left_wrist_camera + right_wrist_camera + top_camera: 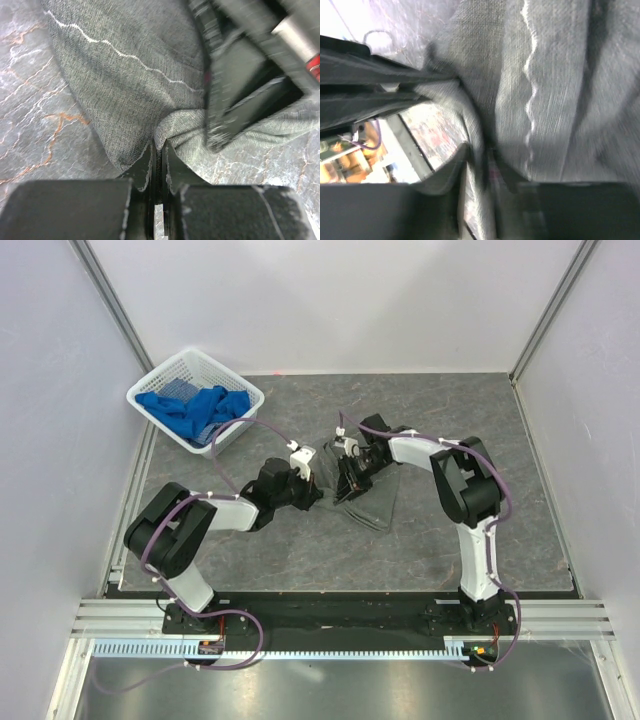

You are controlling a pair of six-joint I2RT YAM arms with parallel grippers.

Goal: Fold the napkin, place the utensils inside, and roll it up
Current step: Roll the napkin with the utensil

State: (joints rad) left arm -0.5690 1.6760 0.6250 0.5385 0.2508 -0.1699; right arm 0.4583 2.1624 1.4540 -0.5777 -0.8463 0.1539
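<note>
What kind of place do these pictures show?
Probably a robot test cell, not a home: plain white walls enclose the table, and the left arm and right arm are bolted to a metal rail.

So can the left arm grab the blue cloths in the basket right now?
Probably not yet. The left gripper is shut on the napkin, so it must let go first. The way across the table to the blue cloths in the basket looks free.
</note>
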